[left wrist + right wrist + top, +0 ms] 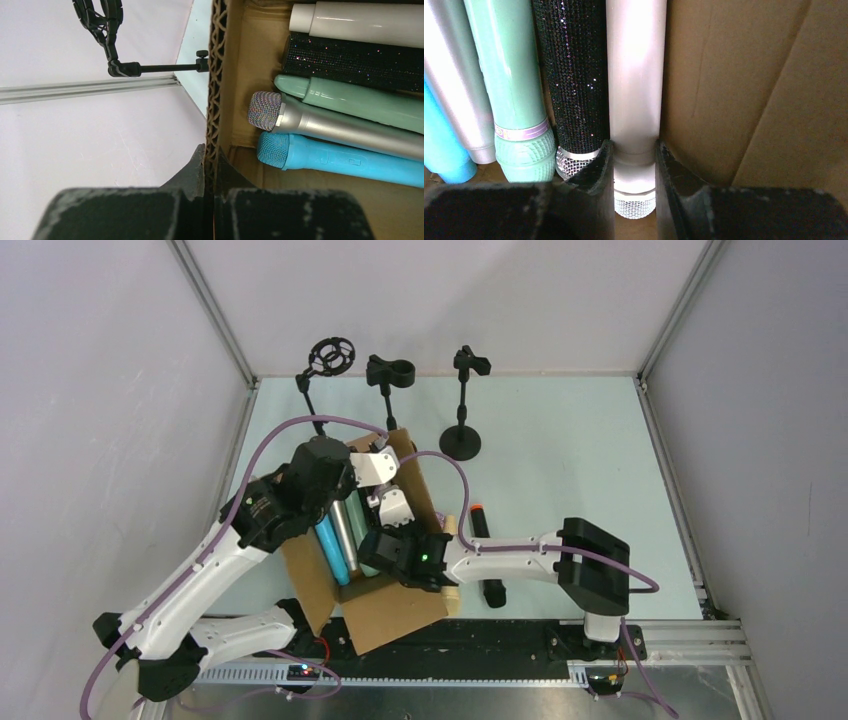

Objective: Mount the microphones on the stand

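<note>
A brown cardboard box holds several microphones side by side: cream, glittery dark, mint green, silver-grey and blue. My right gripper is inside the box, its fingers closing on the cream microphone's neck just above its mesh head. My left gripper is shut on the box's corrugated end wall, next to the silver and blue microphone heads. A black microphone with an orange tip lies on the table right of the box.
Three black stands are at the back: a ring shock mount, a clip stand and a clip stand on a round base. The ring stand also shows in the left wrist view. White walls enclose the pale green table.
</note>
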{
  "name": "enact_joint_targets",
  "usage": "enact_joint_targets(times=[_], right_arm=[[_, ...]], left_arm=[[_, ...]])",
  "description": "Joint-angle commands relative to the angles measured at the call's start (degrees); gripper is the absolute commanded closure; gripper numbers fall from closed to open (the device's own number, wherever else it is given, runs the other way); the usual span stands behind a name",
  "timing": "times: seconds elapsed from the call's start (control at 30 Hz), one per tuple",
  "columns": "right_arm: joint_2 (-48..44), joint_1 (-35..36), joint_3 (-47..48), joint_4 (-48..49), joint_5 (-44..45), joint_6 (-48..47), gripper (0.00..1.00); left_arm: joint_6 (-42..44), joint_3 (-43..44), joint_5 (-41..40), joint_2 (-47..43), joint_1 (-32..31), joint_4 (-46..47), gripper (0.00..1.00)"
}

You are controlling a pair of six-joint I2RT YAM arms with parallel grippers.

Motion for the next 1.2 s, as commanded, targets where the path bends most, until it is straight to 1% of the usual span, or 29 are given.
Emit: enact_joint_targets(times=[0.0,0.03,0.1,0.2,0.3,0.37,0.4,0.43,0.5,0.57,0.6,0.73,0.9,1.17], right_arm=[[0.9,0.6,0.1,2.5,-5.1,1.6,0.84],[-0.1,0.9,0.1,2.7,-5.1,1.4,0.87],[-2.1,1.8,-0.2,4.5,-5.6,-0.2,0.89],[-4.9,3.6,-1.5,9.6,-7.0,-3.7,0.93],[-6.8,3.8,-1.8,11.9,-9.5,-5.0,0.92],[-6.8,3.4,-1.9,12.2,-10.3,-5.2,0.85],[-6.7,2.8,-1.9,12.1,-11.1,-4.8,0.78],[-6.6,2.3,-1.9,12.0,-11.6,-3.9,0.75],[-6.5,1.5,-2.1,12.6,-13.2,-2.4,0.6],[-6.2,0.9,-2.7,14.5,-15.1,-1.7,0.54],[-6.0,0.8,-2.8,16.0,-16.1,-1.7,0.53],[-4.0,-0.7,-2.5,18.8,-19.1,-0.5,0.43],[-2.0,-1.7,-0.9,19.8,-21.0,-0.1,0.42],[2.8,-2.3,2.7,18.1,-23.6,0.3,0.43]], left_arm=[[-0.9,1.5,2.6,-2.3,-0.7,5.5,1.0],[-0.9,1.4,2.6,-2.4,-0.7,5.5,1.0],[-0.9,1.2,2.5,-2.5,-0.8,5.5,1.0],[-1.0,1.3,2.6,-2.5,-0.7,5.5,1.0],[-1.0,1.5,2.6,-2.5,-0.7,5.6,1.0],[-1.0,1.6,2.6,-2.6,-0.7,5.5,1.0],[-1.0,1.5,2.6,-2.6,-0.8,5.6,1.0],[-1.1,1.5,2.5,-2.7,-0.8,5.6,1.0],[-1.0,1.3,2.5,-3.0,-0.8,5.6,1.0],[-1.0,1.2,2.3,-3.2,-0.8,5.6,1.0],[-0.9,1.2,2.4,-3.2,-0.8,5.5,1.0],[-1.1,1.2,2.5,-3.2,-0.8,5.6,1.0],[-1.1,1.3,2.6,-3.0,-0.7,5.6,1.0],[-1.1,2.1,2.7,-2.4,-0.8,5.6,1.0]])
